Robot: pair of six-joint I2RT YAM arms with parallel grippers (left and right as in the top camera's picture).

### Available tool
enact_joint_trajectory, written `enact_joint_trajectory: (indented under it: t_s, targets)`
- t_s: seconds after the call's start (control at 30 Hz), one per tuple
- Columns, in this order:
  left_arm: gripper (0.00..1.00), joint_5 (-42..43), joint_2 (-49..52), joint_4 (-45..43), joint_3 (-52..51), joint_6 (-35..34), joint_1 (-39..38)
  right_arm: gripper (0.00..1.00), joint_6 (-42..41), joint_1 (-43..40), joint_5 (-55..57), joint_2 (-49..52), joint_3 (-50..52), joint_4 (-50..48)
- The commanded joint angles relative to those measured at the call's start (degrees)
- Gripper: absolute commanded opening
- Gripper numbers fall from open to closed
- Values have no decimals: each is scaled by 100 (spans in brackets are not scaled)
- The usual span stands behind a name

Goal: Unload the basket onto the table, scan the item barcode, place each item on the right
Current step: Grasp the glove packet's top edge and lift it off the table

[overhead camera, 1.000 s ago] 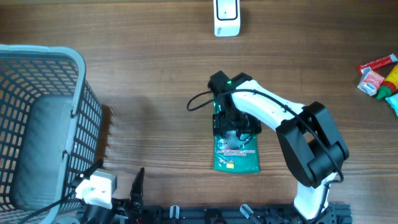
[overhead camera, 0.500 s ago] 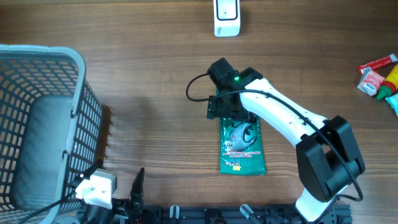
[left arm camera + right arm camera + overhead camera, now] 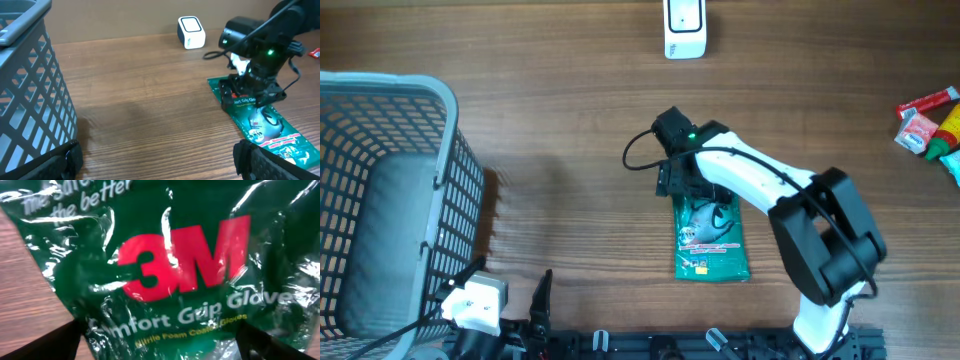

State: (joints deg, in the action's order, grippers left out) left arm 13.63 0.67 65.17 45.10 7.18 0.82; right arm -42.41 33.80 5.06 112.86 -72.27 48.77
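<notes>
**Item 1: glove packet** [image 3: 710,240]. Green and glossy, it lies flat on the table [image 3: 550,120] a little right of centre, with its long side running toward the robot's edge.
- The overhead view shows part of its outline, with the far end hidden under the right arm.
- The left wrist view [image 3: 260,125] shows it from the side, lying level on the wood.
- The right wrist view [image 3: 175,280] best shows the print: a red "3M" and "Comfort Grip Gloves" below it. Glare crosses the film.

**Item 2: right pincer** [image 3: 685,185]. It is spread wide and points down over the far end of the packet.
- The right wrist view [image 3: 160,347] shows a dark finger in each lower corner, with the packet filling the space between them.
- The left wrist view [image 3: 250,92] shows it low over the packet.
- No view settles whether it touches the packet, and nothing is gripped.

**Item 3: left pincer** [image 3: 160,167]. It is fully spread, with only bare table between its fingers [image 3: 50,165], and holds nothing. The overhead view places it at the near left corner [image 3: 515,320], beside the basket.

**Item 4: white scanner** [image 3: 684,28]. It stands at the far edge of the table, well apart from the packet. The left wrist view shows its face [image 3: 191,32].

**Item 5: basket** [image 3: 470,200]. Grey plastic lattice, on the left side of the table. The left wrist view shows only one wall [image 3: 30,90].

**Item 6: red packets and a bottle** [image 3: 930,125]. These sit at the right edge and are clear in the overhead view only.
</notes>
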Motion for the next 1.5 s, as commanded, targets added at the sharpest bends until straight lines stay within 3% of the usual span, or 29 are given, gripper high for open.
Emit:
enact_joint_trajectory:
  t_s: [0.0,0.1,0.33,0.53,0.57,0.67,0.7,0.77,0.87,1.0,1.1,1.23,1.47]
  targets:
    - [100,92,-42,-17,11,0,31,100,529,20,107,396,72,96]
    - [100,92,-42,-17,11,0,31,100,1119,42,105,566,72,332]
    - [100,92,-42,-17,11,0,31,100,1436,44,-400,448,13,896]
    - [100,92,-42,-17,11,0,31,96,1679,42,-393,566,527,581]
    - [100,92,-42,-17,11,2,31,90,1683,42,-413,590,682,439]
    - [100,92,-42,-17,11,0,31,59,1657,42,-802,608,1169,22]
    - [100,92,-42,-17,11,0,31,45,1655,42,-835,608,1224,-57]
    - [100,92,-42,-17,11,0,31,7,1537,42,-905,608,1250,-192]
    - [100,92,-42,-17,11,0,31,5,1600,37,-1316,608,1128,-267]
    - [100,92,-42,-17,11,0,31,5,2868,33,-3141,205,376,-105]
    - [100,92,-42,-17,11,2,31,4,5403,-13,-6035,-391,-87,540]
    - [100,92,-42,-17,11,0,31,4,7471,-24,-7884,-675,-96,1565]
    - [100,92,-42,-17,11,0,31,4,7726,-24,-9525,-675,-96,1532]
